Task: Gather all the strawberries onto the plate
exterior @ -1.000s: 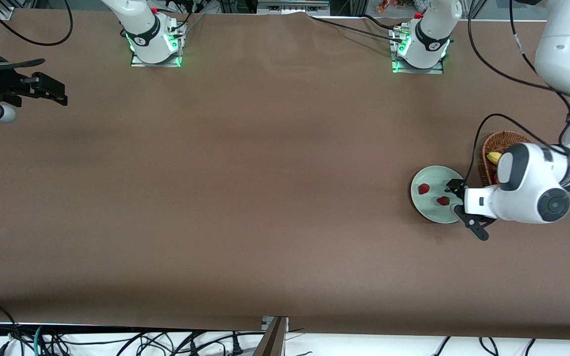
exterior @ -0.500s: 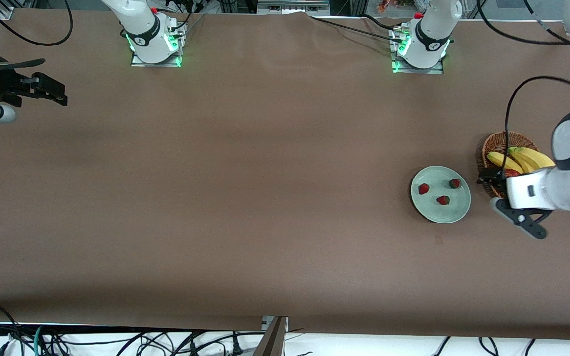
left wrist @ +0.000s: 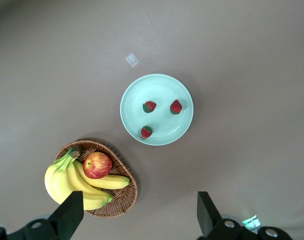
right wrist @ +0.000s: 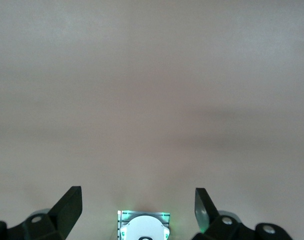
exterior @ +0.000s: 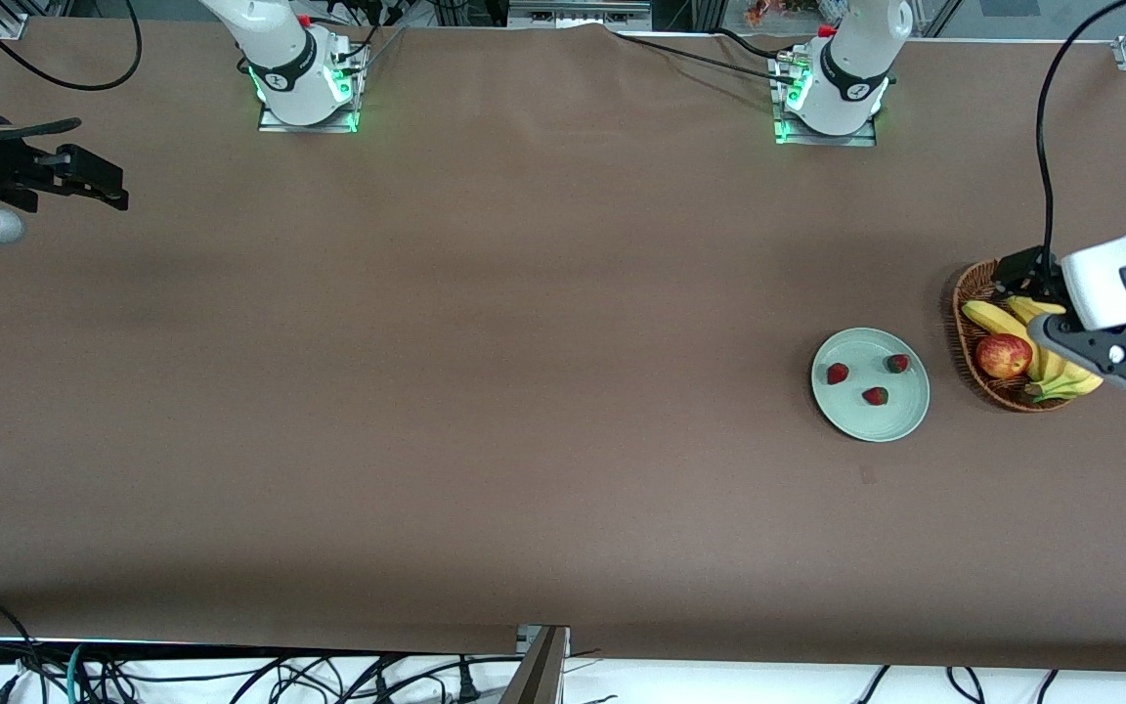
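The pale mint-green plate (exterior: 866, 418) lies on the brown table toward the left arm's end, and three strawberries (exterior: 837, 373) (exterior: 898, 363) (exterior: 875, 395) lie in it. The left wrist view shows the plate (left wrist: 159, 87) and the berries (left wrist: 149, 106) (left wrist: 176, 106) (left wrist: 147, 132) from high above. My left gripper (exterior: 1034, 305) (left wrist: 139, 217) is open and empty, up in the air over the wicker basket beside the plate. My right gripper (exterior: 104, 181) (right wrist: 137, 200) is open and empty and waits over the right arm's end of the table.
A brown wicker basket (exterior: 964, 293) (left wrist: 123, 200) beside the plate holds a red-yellow apple (exterior: 1003, 355) (left wrist: 97, 165) and bananas (exterior: 998, 319) (left wrist: 67, 182). A small mark (exterior: 866, 474) lies on the table nearer the front camera than the plate. Two other arm bases stand along the table's back edge.
My left gripper has left the plate, risen and moved toward the left arm's end, over the basket. A third strawberry now shows in the plate. The right gripper has barely moved.
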